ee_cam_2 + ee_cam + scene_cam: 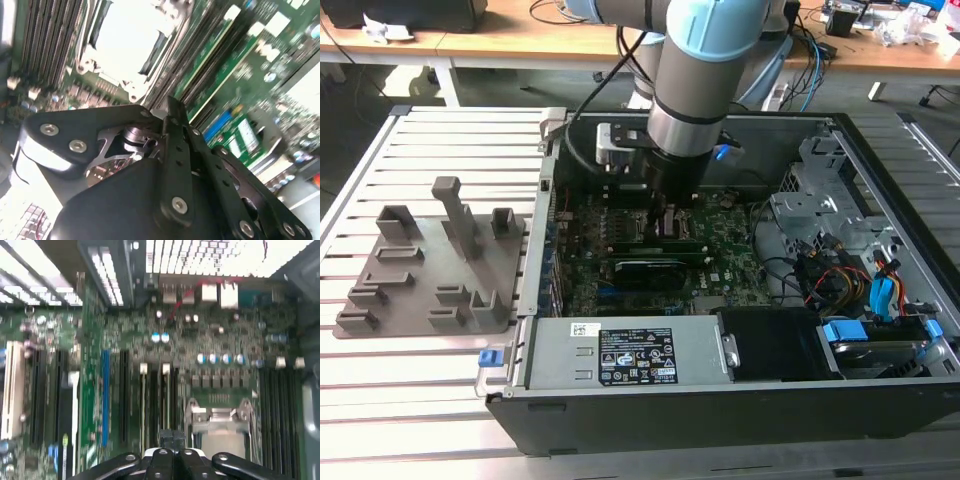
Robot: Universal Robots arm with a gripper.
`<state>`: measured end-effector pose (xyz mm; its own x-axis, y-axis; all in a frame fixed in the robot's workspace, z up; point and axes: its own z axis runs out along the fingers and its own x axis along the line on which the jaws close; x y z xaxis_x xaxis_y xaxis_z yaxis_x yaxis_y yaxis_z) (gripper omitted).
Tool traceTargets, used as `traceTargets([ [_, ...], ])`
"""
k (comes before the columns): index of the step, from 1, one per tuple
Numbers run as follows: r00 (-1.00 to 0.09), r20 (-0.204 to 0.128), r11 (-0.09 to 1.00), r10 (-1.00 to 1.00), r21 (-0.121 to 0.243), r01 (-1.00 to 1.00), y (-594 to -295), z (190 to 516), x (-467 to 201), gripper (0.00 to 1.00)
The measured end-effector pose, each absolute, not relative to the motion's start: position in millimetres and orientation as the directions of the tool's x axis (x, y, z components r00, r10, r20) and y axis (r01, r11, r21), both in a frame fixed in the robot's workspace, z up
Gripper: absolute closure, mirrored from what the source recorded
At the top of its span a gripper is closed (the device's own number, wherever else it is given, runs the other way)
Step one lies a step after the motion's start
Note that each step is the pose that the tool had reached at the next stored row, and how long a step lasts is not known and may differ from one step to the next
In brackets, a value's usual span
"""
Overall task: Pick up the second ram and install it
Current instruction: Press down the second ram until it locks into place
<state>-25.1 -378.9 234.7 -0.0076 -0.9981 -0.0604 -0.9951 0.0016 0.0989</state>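
One gripper [665, 222] is hovering mid-frame over the motherboard [720, 265]; its fingers are closed.

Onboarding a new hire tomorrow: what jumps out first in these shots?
The robot arm plunging into the open computer case, its gripper low over the green motherboard. To the exterior view's left, a grey fixture tray sits on the slatted table. In the first wrist view the metal CPU socket lies just past the gripper.
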Motion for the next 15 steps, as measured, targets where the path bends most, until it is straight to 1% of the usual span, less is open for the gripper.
traceTargets([
  [6, -0.008, -0.059, 0.002, -0.998, 0.099, -0.995, -378.4, 270.9, -22.2, 0.89],
  [15, -0.008, -0.059, 0.002, -0.998, 0.099, -0.995, -378.4, 272.4, -22.2, 0.89],
])
